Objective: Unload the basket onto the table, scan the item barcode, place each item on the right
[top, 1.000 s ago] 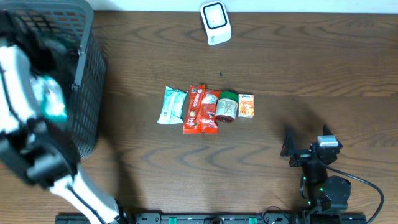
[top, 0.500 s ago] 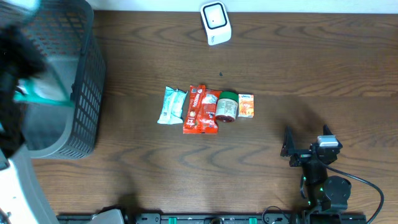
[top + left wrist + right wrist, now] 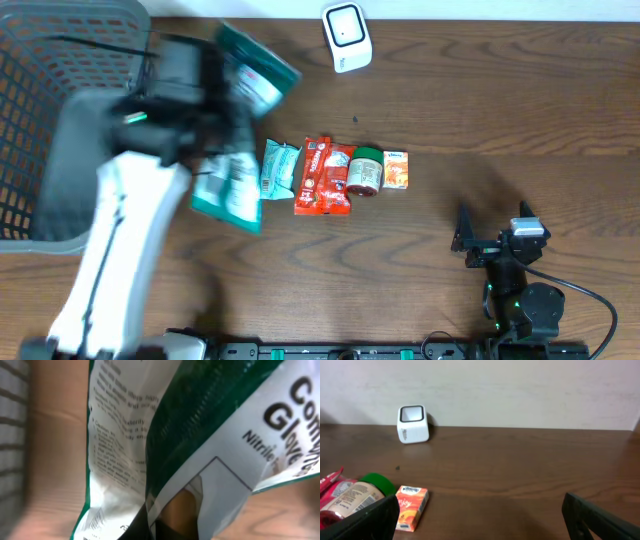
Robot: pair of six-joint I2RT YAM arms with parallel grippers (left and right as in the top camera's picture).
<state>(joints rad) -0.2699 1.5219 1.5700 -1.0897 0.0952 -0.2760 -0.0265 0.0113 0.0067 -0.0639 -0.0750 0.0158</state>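
One glove packet (image 3: pixel 228 192) lifted from basket (image 3: pixel 35 60), left claw (image 3: pixel 213 118) clamped, over table (image 3: pixel 450 120)

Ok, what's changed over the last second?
The left gripper, shut on the packet, carried it from the basket to the right, next to the row of items. The right gripper, open, the row and the scanner stayed put.

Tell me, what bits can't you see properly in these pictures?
- Bag: blurred by motion overhead; runs off the top and right edges in the left wrist view; no barcode shows there.
- Left pincer: mostly hidden by the bag in the left wrist view; blurred overhead.
- Red packet: cut off by the left edge of the right wrist view.
- Jar: lower part hidden there by a finger of the right pincer.
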